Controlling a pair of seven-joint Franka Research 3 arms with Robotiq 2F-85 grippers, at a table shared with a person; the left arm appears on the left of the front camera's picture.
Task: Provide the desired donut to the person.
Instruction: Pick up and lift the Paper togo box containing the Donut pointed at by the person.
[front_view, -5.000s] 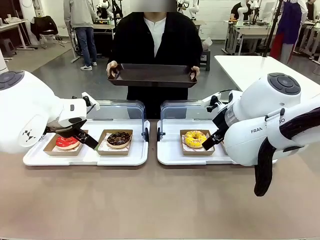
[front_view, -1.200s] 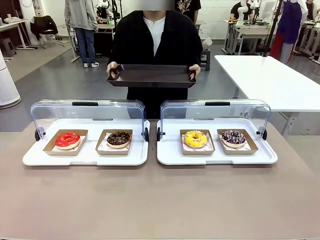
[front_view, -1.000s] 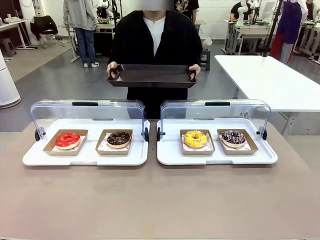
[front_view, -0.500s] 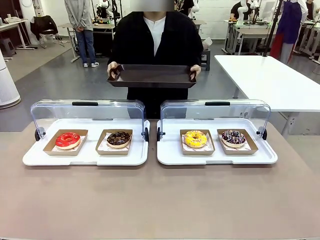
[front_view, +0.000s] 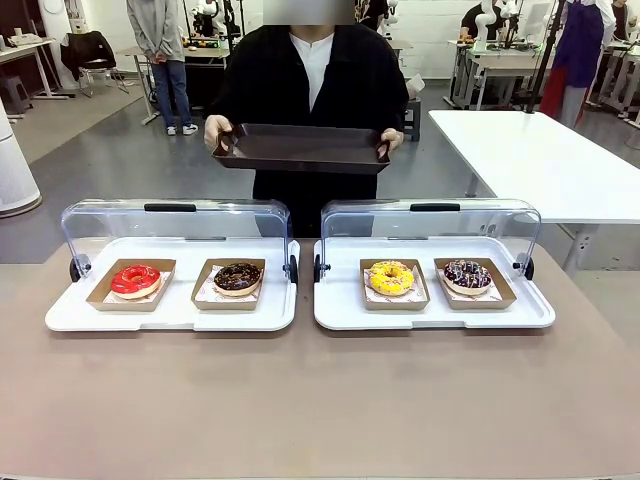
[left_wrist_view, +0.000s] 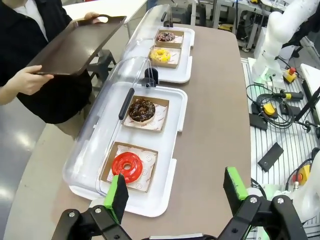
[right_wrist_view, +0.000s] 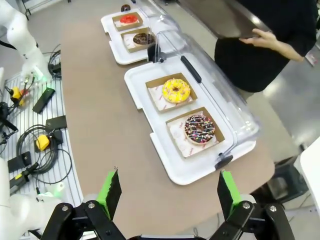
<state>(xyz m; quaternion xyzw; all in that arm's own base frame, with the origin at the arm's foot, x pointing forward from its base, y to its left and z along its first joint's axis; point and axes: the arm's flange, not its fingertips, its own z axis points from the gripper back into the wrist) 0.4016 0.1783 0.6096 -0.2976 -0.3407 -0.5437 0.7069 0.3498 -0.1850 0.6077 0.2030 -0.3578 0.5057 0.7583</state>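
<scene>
Person in black top (front_view: 310, 90), top centre, has shifted the dark brown rectangular tray (front_view: 300, 148) slightly left. Red-glazed donut (front_view: 135, 280), chocolate donut (front_view: 238, 277), yellow donut (front_view: 390, 277) and sprinkled donut (front_view: 467, 274) are unmoved mid-frame. Clear raised lids (front_view: 175, 225) stand between them and the person. My left gripper (left_wrist_view: 176, 187) and right gripper (right_wrist_view: 168, 192): fingers spread, empty.

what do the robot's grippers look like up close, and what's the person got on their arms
The left gripper and right gripper match: black, angular linkage jaws with silver bolt heads at the joints, each tipped with a bright green pad. The person wears a black top with black sleeves over a white shirt.
</scene>
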